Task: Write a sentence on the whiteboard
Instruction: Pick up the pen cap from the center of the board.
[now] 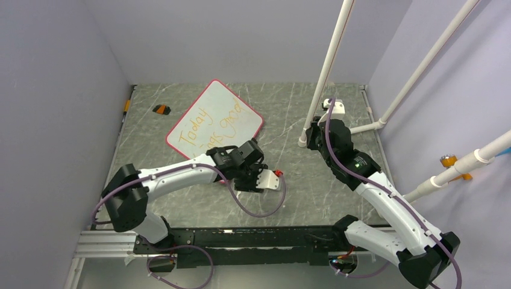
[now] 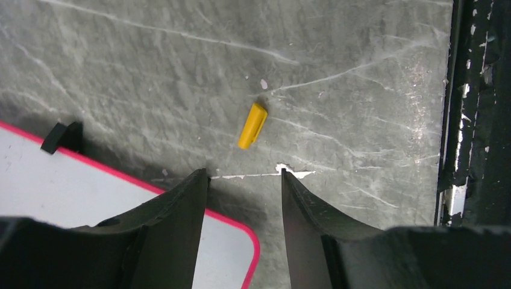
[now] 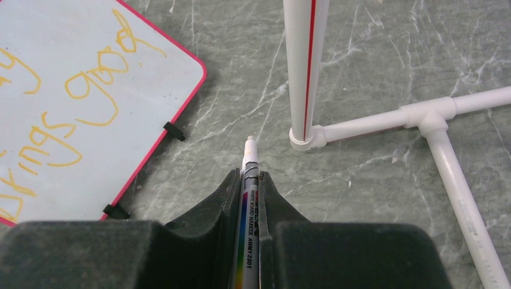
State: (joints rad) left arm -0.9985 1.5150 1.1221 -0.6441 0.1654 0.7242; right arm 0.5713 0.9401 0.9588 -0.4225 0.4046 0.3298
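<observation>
Lying flat at the far left of the grey marbled table was a small orange-and-black object, too small to identify. Just right of it, and apart from it, the whiteboard rested on the table, turned at a diagonal, with its near corner hidden beneath the left arm's wrist. The sentence ran across it in thin orange-yellow handwriting on two lines. "Today" was legible on the upper line; the start of the lower line was covered by the arm, and it ended in "good". Two black clips sat on the long edge facing the right arm.

The left gripper hovered over the board's near corner, its jaws spread, with bare table and part of that corner showing between them. A small yellow piece, shaped like a pen cap, lay on the table just beyond the fingertips, clear of both the fingers and the red-pink frame. A black rail ran along the right side of that wrist view.

Further right, the right gripper was pressed tight on a marker pen, pinching its barrel so that the white nib end stuck out past the fingertips. The nib was clear of the table. The pen pointed at open table between the board's clipped edge and the foot of a white pipe with a red stripe, nearer the pipe, and well off the writing surface. More white piping branched away across the table to the right
</observation>
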